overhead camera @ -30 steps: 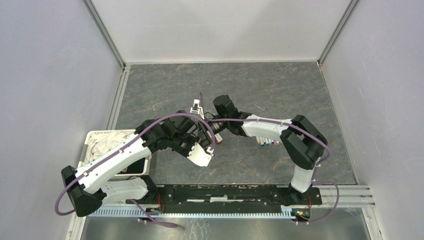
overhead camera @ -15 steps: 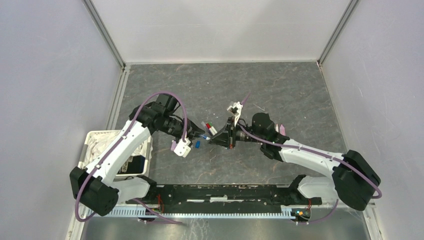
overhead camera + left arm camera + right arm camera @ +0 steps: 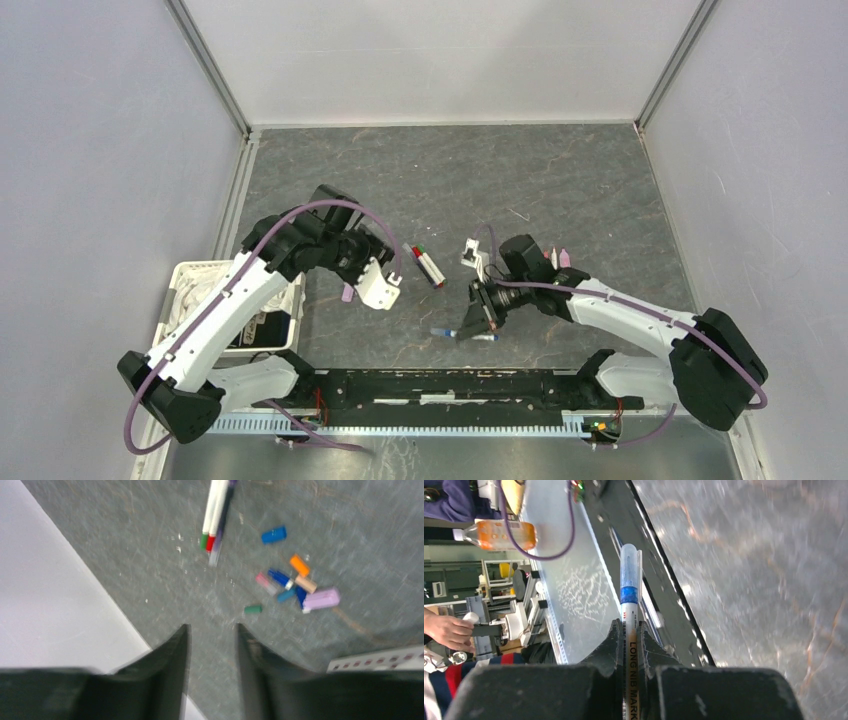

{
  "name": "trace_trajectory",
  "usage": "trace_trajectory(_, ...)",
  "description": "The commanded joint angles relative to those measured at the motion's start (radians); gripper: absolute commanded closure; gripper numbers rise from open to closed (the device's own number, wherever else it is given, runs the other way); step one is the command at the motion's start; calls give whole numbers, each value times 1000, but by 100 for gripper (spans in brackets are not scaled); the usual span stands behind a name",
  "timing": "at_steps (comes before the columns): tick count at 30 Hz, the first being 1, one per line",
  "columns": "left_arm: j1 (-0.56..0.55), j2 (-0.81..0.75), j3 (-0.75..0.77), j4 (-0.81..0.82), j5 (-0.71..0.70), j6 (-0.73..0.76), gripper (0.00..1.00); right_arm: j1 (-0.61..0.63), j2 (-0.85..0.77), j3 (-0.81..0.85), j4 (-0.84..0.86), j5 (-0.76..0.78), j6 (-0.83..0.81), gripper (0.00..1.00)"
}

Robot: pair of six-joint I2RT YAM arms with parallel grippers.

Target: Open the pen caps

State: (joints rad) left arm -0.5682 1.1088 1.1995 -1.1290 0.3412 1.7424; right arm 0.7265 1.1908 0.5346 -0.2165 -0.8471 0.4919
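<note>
My right gripper (image 3: pixel 629 622) is shut on the white barrel of a pen (image 3: pixel 630 575) whose blue-tinted end sticks out past the fingertips. From above, that gripper (image 3: pixel 472 326) holds the pen (image 3: pixel 445 331) low near the front rail. My left gripper (image 3: pixel 212 626) is open with nothing between its fingers (image 3: pixel 180 645), and it hangs over the mat left of centre (image 3: pixel 390 274). Ahead of it lie three pens (image 3: pixel 216 515) side by side (image 3: pixel 425 265). Loose pen caps are scattered nearby: blue (image 3: pixel 274 535), orange (image 3: pixel 300 565), lilac (image 3: pixel 321 599), green (image 3: pixel 253 609).
A white basket (image 3: pixel 180 275) holding cloth stands at the left edge beside the left arm. The black base rail (image 3: pixel 450 385) runs along the front. White walls enclose the grey mat (image 3: pixel 560 180) on three sides.
The left gripper has opened and risen a little. The right arm has swung its pen down toward the front rail, away from the left gripper.
</note>
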Motion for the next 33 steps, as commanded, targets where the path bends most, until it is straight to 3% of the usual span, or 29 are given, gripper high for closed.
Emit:
trace_trajectory(1,-75,29,94,0,148,-490,32,-2,26,119,128,-12,35,100)
trace_trajectory(4,-109,54,90,19,202,-612,27,-2,57,160,222,-3,90,100)
trace_trajectory(8,-169,54,40,68,199,-655,24,-2,99,184,360,-9,188,100)
trace_trajectory(19,-288,91,18,144,75,-641,30,-1,193,160,799,-30,533,100)
trace_trajectory(23,-309,79,-26,185,21,-634,31,-1,202,166,835,-36,560,100)
trace_trajectory(26,-322,73,-53,215,-25,-632,37,-2,208,166,841,-46,568,100)
trace_trajectory(33,-336,92,-45,273,-76,-653,62,-1,216,149,864,-47,583,100)
